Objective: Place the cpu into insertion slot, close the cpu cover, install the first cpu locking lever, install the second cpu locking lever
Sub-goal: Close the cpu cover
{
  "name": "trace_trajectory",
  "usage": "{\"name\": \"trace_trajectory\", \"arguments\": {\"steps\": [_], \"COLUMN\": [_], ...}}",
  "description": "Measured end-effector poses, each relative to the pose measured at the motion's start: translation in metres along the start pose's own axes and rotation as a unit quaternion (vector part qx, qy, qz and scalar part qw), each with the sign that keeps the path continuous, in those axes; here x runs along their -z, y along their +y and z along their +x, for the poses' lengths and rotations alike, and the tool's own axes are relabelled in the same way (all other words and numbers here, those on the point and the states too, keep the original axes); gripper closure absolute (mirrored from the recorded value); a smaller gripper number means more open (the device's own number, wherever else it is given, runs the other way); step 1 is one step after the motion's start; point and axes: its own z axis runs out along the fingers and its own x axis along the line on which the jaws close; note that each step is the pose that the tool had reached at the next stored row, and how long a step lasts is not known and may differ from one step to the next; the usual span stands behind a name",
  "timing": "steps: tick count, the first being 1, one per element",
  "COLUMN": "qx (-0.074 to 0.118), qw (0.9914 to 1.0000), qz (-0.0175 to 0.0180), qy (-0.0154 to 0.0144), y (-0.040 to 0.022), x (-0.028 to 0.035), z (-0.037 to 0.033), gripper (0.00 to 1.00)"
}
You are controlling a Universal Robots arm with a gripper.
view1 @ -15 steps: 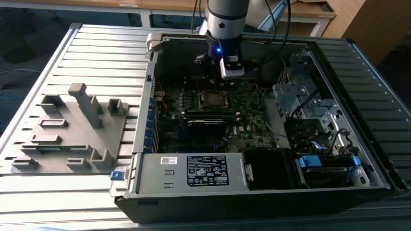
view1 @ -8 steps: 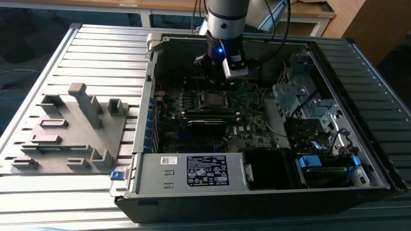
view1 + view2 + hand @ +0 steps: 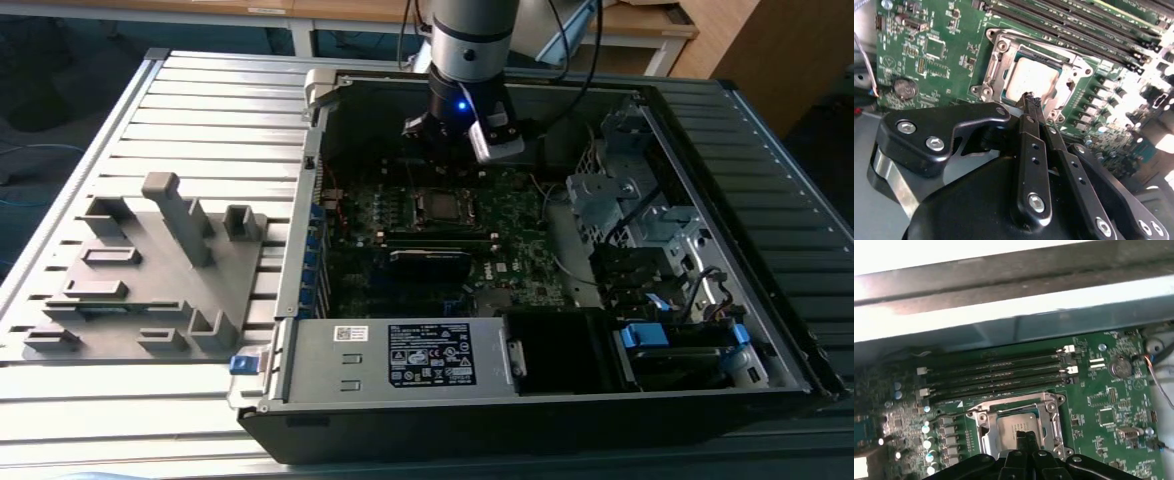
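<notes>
Exterior view, gripper: the gripper (image 3: 447,145) hangs low inside the open computer case (image 3: 400,395), above the green motherboard (image 3: 514,225).
Exterior view, insertion slot: the insertion slot (image 3: 438,207) lies just under and a little ahead of the tips.
Second wrist view, fingers: look at that, the two fingers (image 3: 1030,150) are pressed together with nothing pinched between them, tips poised at the socket's near edge. I cannot tell whether they touch it.
Second wrist view, cpu: the cpu (image 3: 1029,77) lies in the slot, silvery top up, right ahead of the tips.
Second wrist view, cpu cover: the cpu cover (image 3: 1068,80) frames the chip. I cannot tell whether it is latched.
First wrist view, memory slots: the long black memory slots (image 3: 994,372) run beyond the socket, well past the tips.
Handling, cpu: light, stiff and flat, likely slick on top and delicate underneath. Best taken by opposite edges, never pressed hard.
Handling, cover: thin springy metal, best pushed at its free edge.
</notes>
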Motion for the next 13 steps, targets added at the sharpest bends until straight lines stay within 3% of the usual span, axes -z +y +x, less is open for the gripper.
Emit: {"name": "trace_trajectory", "arguments": {"steps": [6,13], "qx": [0.044,0.044], "qw": [0.99905,0.99901], "qz": [-0.0007,-0.0008], "qy": [0.0018,0.0019], "y": [0.0,0.0], "x": [-0.0002,-0.0003], "z": [0.0,0.0], "gripper": [0.89,0.89]}}
